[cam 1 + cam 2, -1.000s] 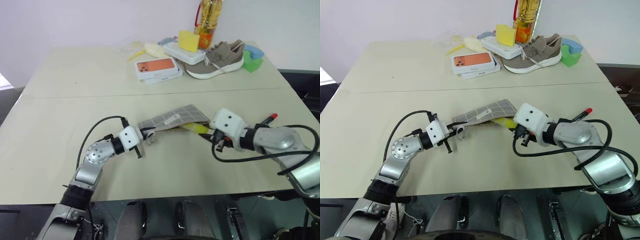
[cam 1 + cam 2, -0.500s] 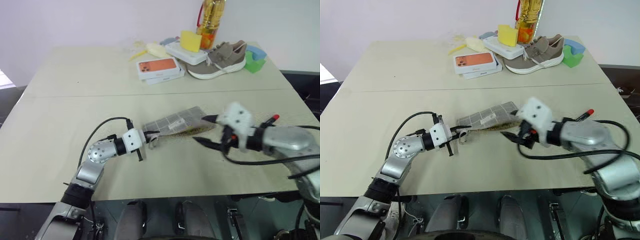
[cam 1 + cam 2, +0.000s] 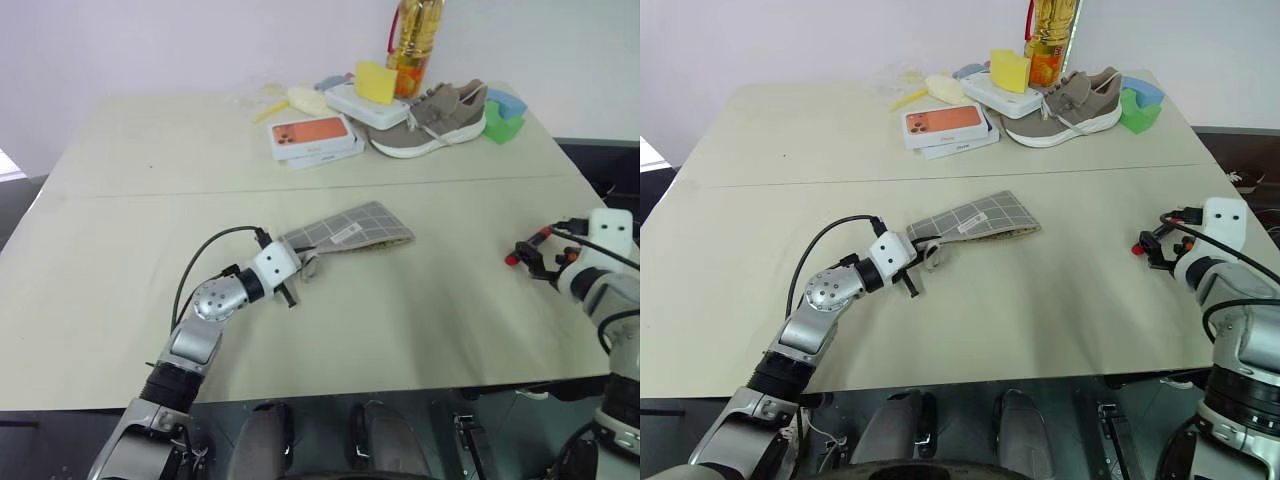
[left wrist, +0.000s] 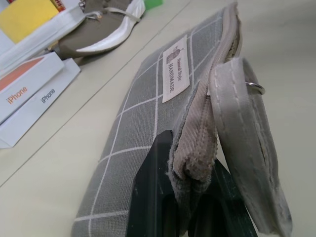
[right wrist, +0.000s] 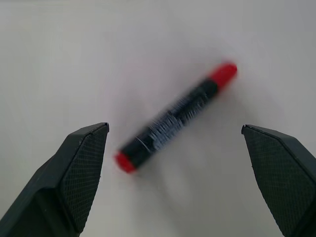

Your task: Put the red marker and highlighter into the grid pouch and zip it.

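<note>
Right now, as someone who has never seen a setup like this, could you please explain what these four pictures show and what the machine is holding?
This is a humanoid robot with two arms, each ending in a gripper of two black fingers. Two pictures come from cameras in its head, looking down over a beige table. The other two come from cameras on its wrists, looking along the fingers.

The left gripper is shut on the near end of the grid pouch, a flat grey fabric case; the left wrist view shows that pinch close up. The right gripper is open, out by the table's right edge, over the red marker, which lies on the table unheld.

At the far edge lie orange phone boxes, a shoe, a bottle and sponges.
</note>
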`<move>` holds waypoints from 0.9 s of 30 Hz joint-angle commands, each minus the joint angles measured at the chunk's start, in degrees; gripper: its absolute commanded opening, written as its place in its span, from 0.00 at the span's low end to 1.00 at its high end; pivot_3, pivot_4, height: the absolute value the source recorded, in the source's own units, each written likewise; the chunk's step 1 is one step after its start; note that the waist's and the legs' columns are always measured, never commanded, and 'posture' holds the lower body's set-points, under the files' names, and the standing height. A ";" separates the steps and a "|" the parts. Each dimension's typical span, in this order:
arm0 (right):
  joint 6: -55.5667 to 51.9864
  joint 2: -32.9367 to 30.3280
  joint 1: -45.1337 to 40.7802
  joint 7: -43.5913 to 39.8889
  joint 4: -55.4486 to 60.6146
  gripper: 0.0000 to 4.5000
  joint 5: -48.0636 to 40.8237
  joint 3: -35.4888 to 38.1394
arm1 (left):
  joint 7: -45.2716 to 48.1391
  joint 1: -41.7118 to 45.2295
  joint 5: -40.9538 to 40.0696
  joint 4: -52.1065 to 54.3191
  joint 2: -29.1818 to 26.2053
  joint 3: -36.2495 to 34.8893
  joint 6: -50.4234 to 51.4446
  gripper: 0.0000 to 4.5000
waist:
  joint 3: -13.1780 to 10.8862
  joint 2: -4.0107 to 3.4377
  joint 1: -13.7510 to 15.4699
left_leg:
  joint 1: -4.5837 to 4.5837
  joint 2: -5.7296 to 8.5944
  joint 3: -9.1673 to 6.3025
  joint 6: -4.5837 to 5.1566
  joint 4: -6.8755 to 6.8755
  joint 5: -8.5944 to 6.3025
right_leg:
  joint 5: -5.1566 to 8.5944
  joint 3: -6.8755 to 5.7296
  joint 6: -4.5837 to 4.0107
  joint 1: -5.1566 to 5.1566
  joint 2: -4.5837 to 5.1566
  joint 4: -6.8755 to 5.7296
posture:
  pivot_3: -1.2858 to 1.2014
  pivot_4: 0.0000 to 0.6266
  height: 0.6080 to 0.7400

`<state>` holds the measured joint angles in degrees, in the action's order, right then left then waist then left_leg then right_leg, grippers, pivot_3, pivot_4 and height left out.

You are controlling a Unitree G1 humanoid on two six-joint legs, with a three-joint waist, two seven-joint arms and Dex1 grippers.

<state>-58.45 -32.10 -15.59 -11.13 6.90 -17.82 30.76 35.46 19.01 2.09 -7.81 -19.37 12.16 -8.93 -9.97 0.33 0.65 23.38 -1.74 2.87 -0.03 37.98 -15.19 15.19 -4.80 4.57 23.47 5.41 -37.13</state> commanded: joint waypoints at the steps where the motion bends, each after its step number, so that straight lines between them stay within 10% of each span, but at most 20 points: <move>1: 3.54 1.04 -3.10 2.80 -3.79 0.99 1.14 0.59 | -0.81 0.80 -0.04 1.12 0.39 -0.57 0.23 0.00 | 0.00 -0.02 0.02 | 0.00 -0.01 0.01 0.00 0.00 0.00 | 0.00 0.01 0.00 0.00 0.02 -0.01 | 0.52 0.24 1.00; 7: 7.05 2.44 -6.88 4.67 -9.94 0.81 1.29 -0.41 | -1.08 1.22 -0.24 0.67 0.38 -0.80 0.22 0.00 | 0.00 -0.02 0.08 | 0.01 0.00 0.01 0.00 0.02 0.00 | 0.00 0.03 0.00 0.00 0.02 -0.01 | 0.52 0.24 1.00; 14: 6.56 2.77 -6.45 5.56 -8.39 0.01 0.62 -1.34 | -1.38 1.56 -0.17 0.03 0.37 -0.96 -0.15 0.00 | 0.01 0.00 0.07 | 0.00 -0.03 0.04 0.00 0.02 0.00 | 0.00 0.03 0.01 -0.02 0.02 0.00 | 0.52 0.24 1.00; 27: 1.92 -6.73 0.74 -5.95 9.42 0.13 -0.88 -10.81 | -1.16 3.90 -0.93 -4.68 -0.76 -2.89 -2.27 0.00 | -0.01 -0.02 0.05 | 0.01 -0.04 -0.05 0.01 0.01 -0.01 | 0.00 0.02 0.01 0.00 -0.02 0.00 | 0.52 0.24 1.00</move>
<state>-55.08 -38.35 -14.54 -16.81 14.17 -17.76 18.48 34.42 22.46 1.78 -12.55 -19.78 10.36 -10.06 -9.98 0.31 0.70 23.39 -1.78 2.82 -0.02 38.00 -15.20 15.19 -4.78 4.58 23.47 5.39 -37.12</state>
